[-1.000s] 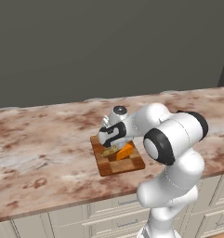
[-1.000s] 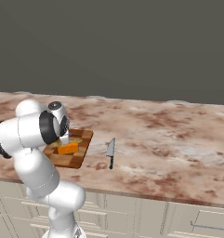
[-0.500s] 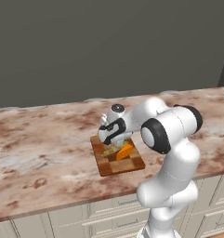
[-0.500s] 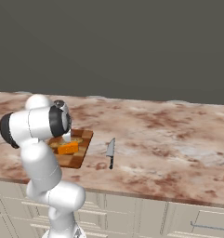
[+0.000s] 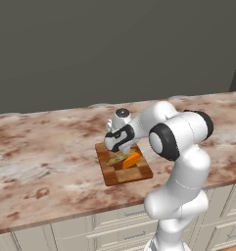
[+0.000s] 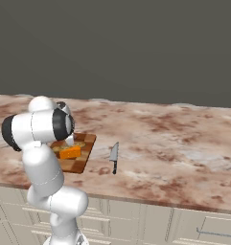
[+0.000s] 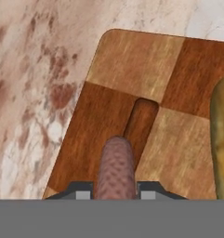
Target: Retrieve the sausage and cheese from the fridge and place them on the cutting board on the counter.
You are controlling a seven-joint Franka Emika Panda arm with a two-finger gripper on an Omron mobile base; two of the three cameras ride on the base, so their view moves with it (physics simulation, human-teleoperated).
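The checkered dark wooden cutting board (image 5: pixel 135 173) (image 6: pixel 81 165) (image 7: pixel 132 60) lies on the mottled counter (image 5: pixel 41 162) (image 6: pixel 174 139). An orange cheese (image 5: pixel 132 160) (image 6: pixel 70 153) wedge rests on it. My gripper (image 5: pixel 117 148) (image 7: pixel 115 190) hangs just over the board's far left part, shut on the reddish-brown sausage (image 7: pixel 114 167), which points down at the wood and the groove cut there. In the right base view my own arm hides the hand.
A tan-olive speckled lump (image 5: pixel 116 158) (image 6: pixel 79 144) (image 7: pixel 221 139) lies on the board beside the cheese. A knife (image 6: pixel 114 156) lies on the counter to the right of the board. A dark wall runs behind the counter.
The arm's elbow has lifted and swung slightly. The hand stays over the board with the sausage still in its grip.
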